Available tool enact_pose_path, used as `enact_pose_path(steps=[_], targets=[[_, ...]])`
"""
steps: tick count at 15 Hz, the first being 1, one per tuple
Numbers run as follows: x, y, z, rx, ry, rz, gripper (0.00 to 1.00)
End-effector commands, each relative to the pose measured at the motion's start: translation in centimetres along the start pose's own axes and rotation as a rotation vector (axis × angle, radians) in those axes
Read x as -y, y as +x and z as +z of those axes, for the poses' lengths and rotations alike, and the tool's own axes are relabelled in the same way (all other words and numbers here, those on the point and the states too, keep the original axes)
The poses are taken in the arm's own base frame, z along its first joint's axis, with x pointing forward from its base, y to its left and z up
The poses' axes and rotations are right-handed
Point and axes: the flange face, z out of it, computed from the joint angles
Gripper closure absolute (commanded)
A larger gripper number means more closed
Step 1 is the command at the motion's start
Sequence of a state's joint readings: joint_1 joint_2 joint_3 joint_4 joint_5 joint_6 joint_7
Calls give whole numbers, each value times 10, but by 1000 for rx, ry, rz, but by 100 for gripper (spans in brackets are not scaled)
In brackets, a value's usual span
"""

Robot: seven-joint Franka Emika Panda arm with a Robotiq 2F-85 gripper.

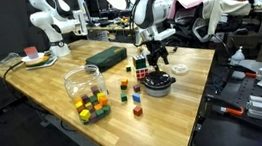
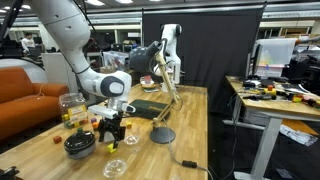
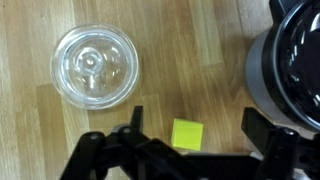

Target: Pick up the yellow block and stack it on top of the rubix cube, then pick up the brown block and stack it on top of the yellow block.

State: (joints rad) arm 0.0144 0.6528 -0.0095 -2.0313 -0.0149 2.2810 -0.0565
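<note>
In the wrist view the small yellow block [image 3: 187, 134] lies on the wooden table between the two fingers of my open gripper [image 3: 195, 126], which touch nothing. In an exterior view my gripper [image 1: 157, 58] hangs low over the table just beside the rubix cube [image 1: 142, 68], which stands upright with another on top. The brown block [image 1: 138, 109] lies alone nearer the table's front. In the second exterior view the yellow block shows just below the gripper.
A black bowl [image 3: 295, 60] [image 1: 156, 83] sits close beside the gripper, and a clear round lid [image 3: 95, 65] [image 1: 180, 69] lies on its other side. A glass jar [image 1: 84, 82], a bunch of small coloured cubes [image 1: 93, 108] and a dark green box [image 1: 108, 57] stand further off.
</note>
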Motion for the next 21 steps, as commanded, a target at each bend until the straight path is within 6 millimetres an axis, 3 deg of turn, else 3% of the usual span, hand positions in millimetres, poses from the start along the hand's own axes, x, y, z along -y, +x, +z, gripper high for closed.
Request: enact_pose_path(steps=[1,7,11,12,13,21], targets=[[-2,11,2,3,6,20,0],[-10,20,10,13,2,29,1],[-13,23,12,13,3,32,9],[-13,24,12,12,4,32,16],[-13,24,12,11,6,31,32],[-14,24,17,20,3,24,91]])
